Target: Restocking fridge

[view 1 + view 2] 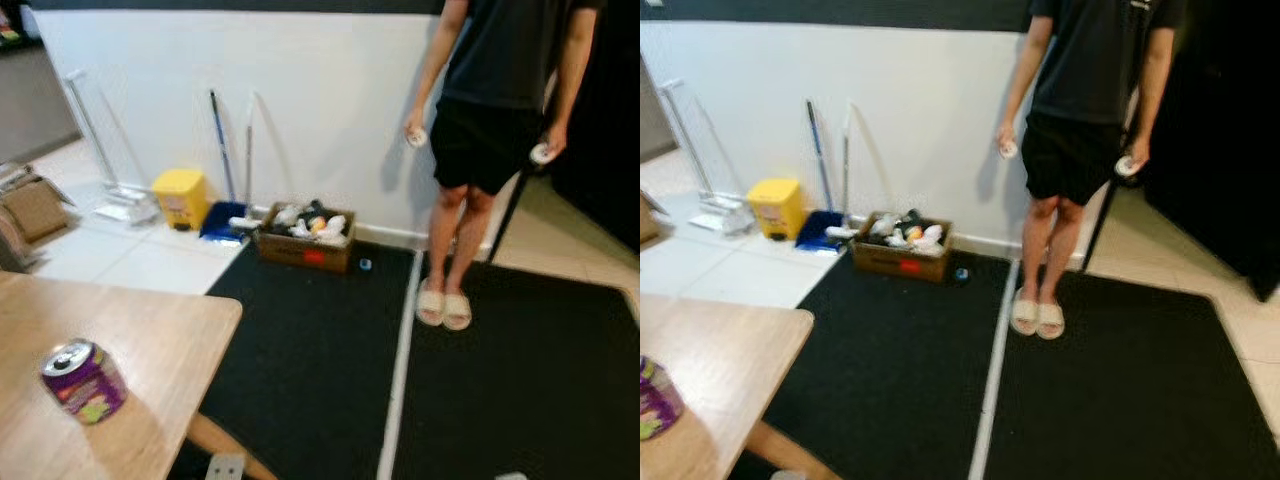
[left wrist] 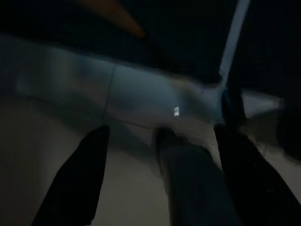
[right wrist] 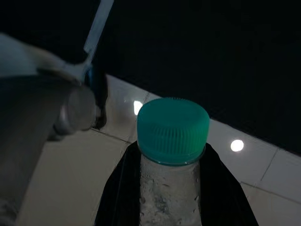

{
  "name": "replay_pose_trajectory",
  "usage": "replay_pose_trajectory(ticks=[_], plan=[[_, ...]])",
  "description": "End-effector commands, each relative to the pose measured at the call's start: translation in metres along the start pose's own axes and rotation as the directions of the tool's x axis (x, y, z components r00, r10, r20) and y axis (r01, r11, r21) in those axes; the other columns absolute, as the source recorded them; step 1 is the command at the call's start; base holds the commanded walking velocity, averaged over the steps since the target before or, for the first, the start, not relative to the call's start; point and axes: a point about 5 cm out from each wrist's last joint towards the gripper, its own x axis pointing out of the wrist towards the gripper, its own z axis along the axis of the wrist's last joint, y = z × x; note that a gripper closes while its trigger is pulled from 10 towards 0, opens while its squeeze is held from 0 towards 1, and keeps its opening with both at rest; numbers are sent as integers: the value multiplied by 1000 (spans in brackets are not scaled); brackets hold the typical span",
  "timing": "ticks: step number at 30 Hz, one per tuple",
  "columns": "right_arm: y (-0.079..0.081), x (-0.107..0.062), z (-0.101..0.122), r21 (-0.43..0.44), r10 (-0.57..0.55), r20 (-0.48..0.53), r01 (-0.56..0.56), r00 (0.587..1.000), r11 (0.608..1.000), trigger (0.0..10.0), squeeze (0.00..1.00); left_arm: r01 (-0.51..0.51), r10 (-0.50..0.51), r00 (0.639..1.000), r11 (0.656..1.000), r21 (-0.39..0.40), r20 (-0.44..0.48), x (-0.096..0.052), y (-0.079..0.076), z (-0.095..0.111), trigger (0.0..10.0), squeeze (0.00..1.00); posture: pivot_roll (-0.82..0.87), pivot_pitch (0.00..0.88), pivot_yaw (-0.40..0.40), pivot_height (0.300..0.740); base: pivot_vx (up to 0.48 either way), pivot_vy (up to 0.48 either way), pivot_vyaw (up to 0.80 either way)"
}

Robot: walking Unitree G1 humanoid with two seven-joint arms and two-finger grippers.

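Right hand (image 3: pixel 171 188) grips bottle (image 3: pixel 171 155); wooden table (image 1: pixel 150 330) borders black mat (image 1: pixel 320 350).

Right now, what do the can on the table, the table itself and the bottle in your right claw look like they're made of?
Can: thin metal, silver rim, glossy purple print.
Table: light wood-grain top, matte, possibly laminate.
Bottle in the right claw: clear plastic, ridged green plastic cap.
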Motion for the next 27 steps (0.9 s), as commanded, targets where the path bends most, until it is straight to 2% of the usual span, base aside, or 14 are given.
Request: replay_pose_trajectory(ticks=[1,24,27], plan=[[-2,0,-1,-4,-1,-9,1,1000,1000,10000,0,4,-4,1000,1000,-2,2,1,-2,2,10000,0,-72,0,12,734,0,0,-750],[-1,0,-1,-29,4,-7,-5,1000,1000,10000,0,-9,8,1000,1000,30,14,1,1,5,10000,0,-72,0,13,734,0,0,-751],[-1,0,-1,-46,4,-8,-4,1000,999,10000,0,-8,7,1000,999,33,17,1,-1,6,10000,0,-76,0,10,734,0,0,-202]])
